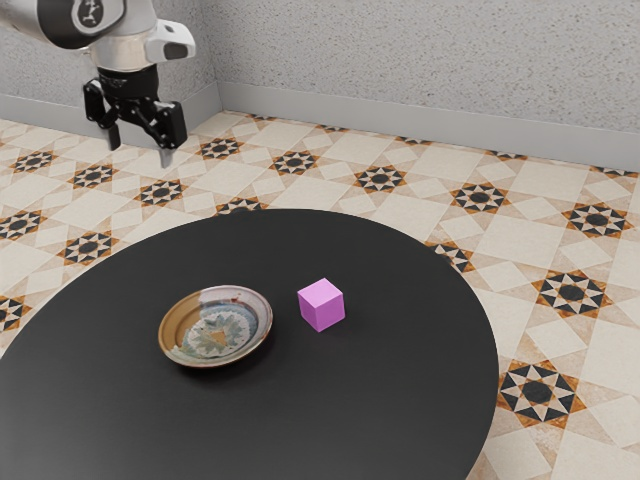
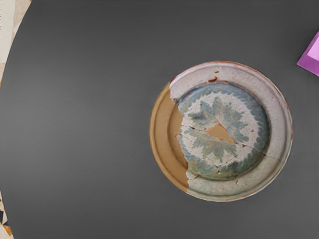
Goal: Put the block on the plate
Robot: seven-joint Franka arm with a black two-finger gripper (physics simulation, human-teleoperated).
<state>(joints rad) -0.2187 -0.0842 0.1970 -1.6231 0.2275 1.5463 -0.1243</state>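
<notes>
My gripper [image 1: 140, 140] hangs high at the exterior view's upper left, open, its two fingertips well apart with nothing between them. The pink block [image 1: 322, 304] rests on the black table, a short distance from the plate [image 1: 216, 326] toward the exterior view's right; the two do not touch. In the wrist view the plate [image 2: 222, 132] lies flat, with a tan patch along one side and a blue-green pattern inside. Part of the block [image 2: 312, 56] is cut off by the wrist view's edge.
The round black table [image 1: 390, 400] has a curved edge, with patterned floor tiles [image 1: 540, 392] beyond it. A speckled wall [image 1: 420, 60] stands behind. In the wrist view the dark tabletop [image 2: 79, 119] extends around the plate.
</notes>
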